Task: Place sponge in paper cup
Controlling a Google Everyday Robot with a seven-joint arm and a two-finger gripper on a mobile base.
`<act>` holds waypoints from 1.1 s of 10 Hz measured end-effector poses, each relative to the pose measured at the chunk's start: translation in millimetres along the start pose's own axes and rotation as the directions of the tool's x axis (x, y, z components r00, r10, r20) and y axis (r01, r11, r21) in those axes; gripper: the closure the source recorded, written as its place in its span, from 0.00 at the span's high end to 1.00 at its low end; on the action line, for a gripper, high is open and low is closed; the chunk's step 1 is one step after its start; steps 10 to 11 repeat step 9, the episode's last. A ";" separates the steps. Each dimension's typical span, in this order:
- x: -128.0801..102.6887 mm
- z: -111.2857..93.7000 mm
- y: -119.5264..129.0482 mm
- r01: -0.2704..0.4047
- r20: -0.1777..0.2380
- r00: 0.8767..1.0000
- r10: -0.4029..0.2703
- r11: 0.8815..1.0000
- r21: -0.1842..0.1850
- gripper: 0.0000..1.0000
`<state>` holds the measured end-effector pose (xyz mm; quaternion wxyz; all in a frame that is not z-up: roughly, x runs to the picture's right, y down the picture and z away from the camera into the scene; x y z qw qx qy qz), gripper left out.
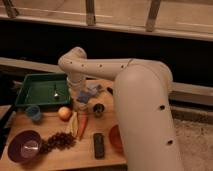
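My gripper hangs from the white arm, low over the wooden table, just right of the green tray. A pale blue-grey piece that looks like the sponge lies right beside the gripper; I cannot tell whether it is held. A small blue cup stands at the table's left, below the tray. A small dark cup-like container stands just in front of the gripper.
The tray holds a spoon. On the table are an orange, a banana, a carrot, grapes, a purple bowl, a black remote and an orange bowl. My arm covers the right side.
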<state>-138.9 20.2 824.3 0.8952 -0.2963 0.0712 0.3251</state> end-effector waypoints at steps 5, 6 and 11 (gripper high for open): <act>-7.7 -21.2 -8.1 0.016 0.001 1.000 -0.016 0.999 0.040 0.63; -12.1 -31.8 -11.0 0.021 0.004 1.000 -0.021 0.998 0.056 0.63; -16.3 -60.1 -24.4 0.010 0.018 1.000 -0.012 0.994 0.108 0.63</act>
